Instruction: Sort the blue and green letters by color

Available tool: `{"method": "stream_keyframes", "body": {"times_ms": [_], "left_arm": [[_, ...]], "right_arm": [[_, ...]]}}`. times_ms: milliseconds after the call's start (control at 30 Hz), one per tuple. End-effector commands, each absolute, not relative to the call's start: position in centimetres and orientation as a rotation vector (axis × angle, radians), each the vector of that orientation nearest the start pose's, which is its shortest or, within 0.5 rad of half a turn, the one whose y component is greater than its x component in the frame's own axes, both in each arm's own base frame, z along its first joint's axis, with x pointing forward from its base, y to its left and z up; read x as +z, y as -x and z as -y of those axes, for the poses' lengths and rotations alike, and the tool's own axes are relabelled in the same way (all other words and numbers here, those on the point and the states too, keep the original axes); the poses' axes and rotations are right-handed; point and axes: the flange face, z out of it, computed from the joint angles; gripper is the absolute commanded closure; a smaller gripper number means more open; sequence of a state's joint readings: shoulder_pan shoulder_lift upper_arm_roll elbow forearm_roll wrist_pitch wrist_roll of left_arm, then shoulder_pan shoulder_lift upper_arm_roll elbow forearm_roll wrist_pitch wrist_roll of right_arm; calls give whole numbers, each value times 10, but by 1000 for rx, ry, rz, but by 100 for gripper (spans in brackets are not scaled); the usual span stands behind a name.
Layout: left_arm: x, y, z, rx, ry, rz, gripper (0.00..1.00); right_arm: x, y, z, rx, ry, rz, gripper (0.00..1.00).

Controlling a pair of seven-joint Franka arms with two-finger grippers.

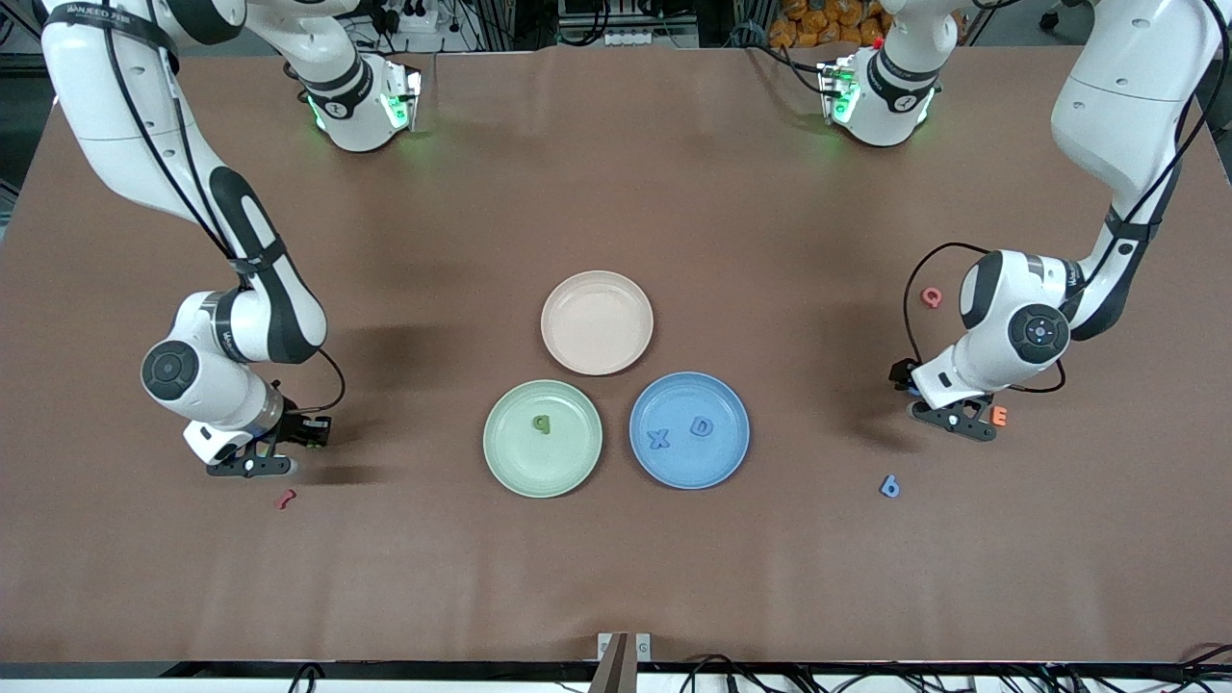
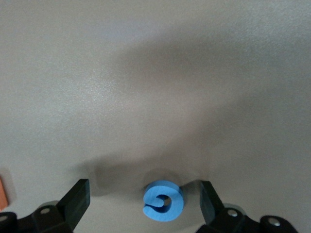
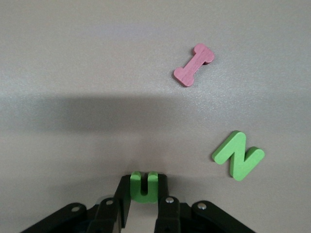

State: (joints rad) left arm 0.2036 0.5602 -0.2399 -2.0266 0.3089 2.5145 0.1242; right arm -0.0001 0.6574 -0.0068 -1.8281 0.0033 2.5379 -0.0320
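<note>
Right gripper [image 3: 144, 201] low at the table [image 1: 616, 558] at the right arm's end, clamped on the green u [image 3: 144, 186], whose two prongs point away from the wrist; base visible between the fingers. Green N [image 3: 238, 155] flat just beside, long axis toward two o'clock in that wrist view; dark pink bone-shaped piece [image 3: 194, 64] there too, same slant. Left gripper [image 2: 146, 206] spread wide around a blue curled letter [image 2: 163, 200], not touching; wholly in view, hard to read. Blue b [image 1: 889, 486] at four o'clock from the blue plate [image 1: 689, 385], upright. X [image 1: 658, 440] and D [image 1: 702, 426] on that plate, green p [image 1: 542, 423] on the green plate [image 1: 543, 474].
</note>
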Motion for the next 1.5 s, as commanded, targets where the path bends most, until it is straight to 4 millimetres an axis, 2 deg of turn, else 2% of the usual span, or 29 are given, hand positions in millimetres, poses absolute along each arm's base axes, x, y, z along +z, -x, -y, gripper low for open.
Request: {"method": "stream_keyframes", "body": {"times_ms": [0, 200, 233, 300, 333, 400, 467, 633, 900, 1033, 1133, 1267, 1333, 1467], "left_arm": [[176, -587, 23, 73, 3019, -620, 0], [176, -586, 24, 75, 3022, -612, 0], [176, -586, 25, 74, 3023, -609, 6], [177, -586, 25, 74, 3030, -586, 33], [177, -586, 25, 73, 3038, -553, 38], [177, -584, 25, 97, 3057, -443, 60], [177, -582, 29, 138, 3060, -368, 100], [180, -584, 31, 146, 3057, -367, 100], [183, -587, 32, 132, 3060, -355, 100], [200, -601, 43, 114, 3082, -325, 100], [219, -620, 47, 160, 3094, -285, 100], [239, -639, 80, 175, 3146, -188, 100], [243, -642, 100, 163, 3166, -122, 100], [247, -650, 136, 134, 3178, 19, 100]], "right_arm": [[176, -654, -4, -84, 3135, 57, 100], [184, -659, -13, -91, 3133, 63, 100], [186, -660, -15, -94, 3131, 65, 100], [188, -661, -23, -89, 3124, 66, 100], [189, -661, -25, -86, 3121, 62, 100], [192, -663, -31, -88, 3114, 48, 100], [195, -665, -35, -85, 3112, 38, 100], [205, -670, -55, -65, 3102, -7, 100], [233, -681, -117, -35, 3065, -156, 100], [246, -683, -147, -26, 3061, -203, 100], [258, -683, -177, -17, 3058, -235, 100], [265, -678, -211, -14, 3053, -283, 100], [269, -675, -225, -21, 3050, -279, 100], [274, -672, -240, -16, 3046, -307, 100]]}}
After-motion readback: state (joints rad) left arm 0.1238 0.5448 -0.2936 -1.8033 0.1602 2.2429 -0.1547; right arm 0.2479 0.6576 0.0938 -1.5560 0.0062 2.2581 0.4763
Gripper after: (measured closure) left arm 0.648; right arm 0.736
